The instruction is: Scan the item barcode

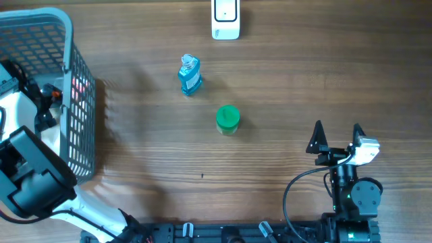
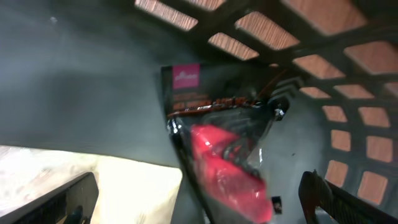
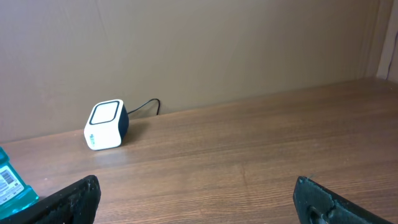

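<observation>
Left wrist view: left gripper [image 2: 199,190] jaws released, wide, empty, hovering over packet [image 2: 214,155], which lies on basket [image 2: 283,40] floor near the mesh wall. Risk: the glossy wrap may slip or fold under a pinch, and a finger could snag the mesh beside it. Walls crowd that side, with more room toward basket's middle. Right gripper [image 1: 335,138] released, empty, well outside basket. Scanner [image 1: 225,19], bottle [image 1: 190,75], jar [image 1: 227,119] stand outside too, with bare table [image 1: 290,81] between them.
</observation>
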